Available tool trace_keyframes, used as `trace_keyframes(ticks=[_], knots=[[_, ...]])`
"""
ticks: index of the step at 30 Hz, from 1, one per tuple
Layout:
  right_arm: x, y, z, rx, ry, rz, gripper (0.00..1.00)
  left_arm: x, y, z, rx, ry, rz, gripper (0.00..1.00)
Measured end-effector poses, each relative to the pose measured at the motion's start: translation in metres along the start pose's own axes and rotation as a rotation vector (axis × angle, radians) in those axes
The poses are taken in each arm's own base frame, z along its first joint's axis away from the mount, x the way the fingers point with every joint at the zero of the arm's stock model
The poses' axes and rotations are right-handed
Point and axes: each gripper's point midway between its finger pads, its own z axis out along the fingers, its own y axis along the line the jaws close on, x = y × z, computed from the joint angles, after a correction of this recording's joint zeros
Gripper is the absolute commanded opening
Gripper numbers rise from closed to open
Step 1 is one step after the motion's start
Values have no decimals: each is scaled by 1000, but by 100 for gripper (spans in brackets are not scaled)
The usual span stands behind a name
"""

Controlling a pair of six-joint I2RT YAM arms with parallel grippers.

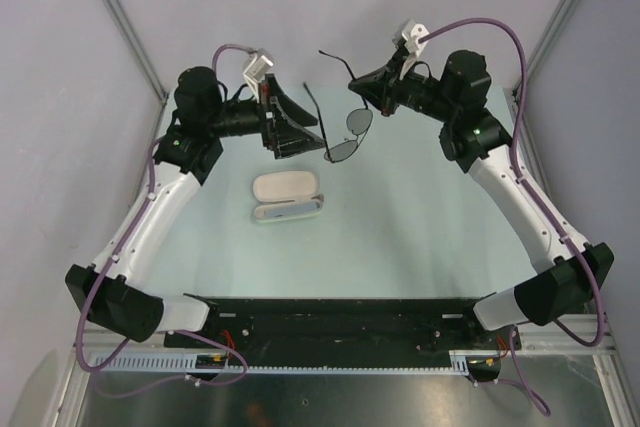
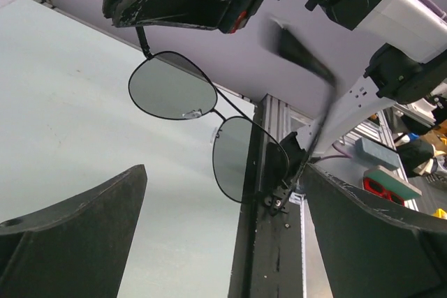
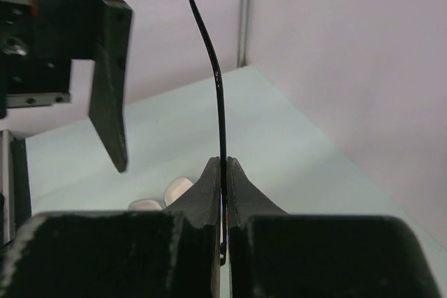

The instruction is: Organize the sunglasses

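Note:
The sunglasses (image 1: 359,123) hang in the air above the back of the table, lenses tilted down. My right gripper (image 1: 360,85) is shut on one thin black temple arm (image 3: 221,102), which sticks up from between its pads (image 3: 224,162). My left gripper (image 1: 300,132) is open just left of the glasses. In the left wrist view the two grey lenses (image 2: 171,88) show ahead. The lower lens and its hinge (image 2: 279,197) lie over the gap between the wide-spread fingers (image 2: 70,235), touching neither. The other temple arm (image 1: 312,112) runs close by the left fingers.
An open beige case (image 1: 287,197) lies on the pale green table (image 1: 400,237) in front of the left gripper, also in the right wrist view as the case (image 3: 171,190). Grey walls with metal posts (image 1: 120,17) enclose the table. The black base rail (image 1: 330,317) runs along the near edge.

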Motion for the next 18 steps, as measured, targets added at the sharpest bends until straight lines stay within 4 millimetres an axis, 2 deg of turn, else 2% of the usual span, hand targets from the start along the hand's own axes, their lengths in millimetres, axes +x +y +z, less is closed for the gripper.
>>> trace_keyframes(ticks=[3, 9, 18], knots=[[-9, 15, 1, -38, -34, -9, 0, 2, -4, 3, 14, 7, -11, 100], [-8, 42, 9, -97, -44, -11, 0, 7, -5, 6, 30, 16, -41, 100], [-7, 56, 16, -104, -56, -34, 0, 18, 0, 8, 26, 31, -91, 100]])
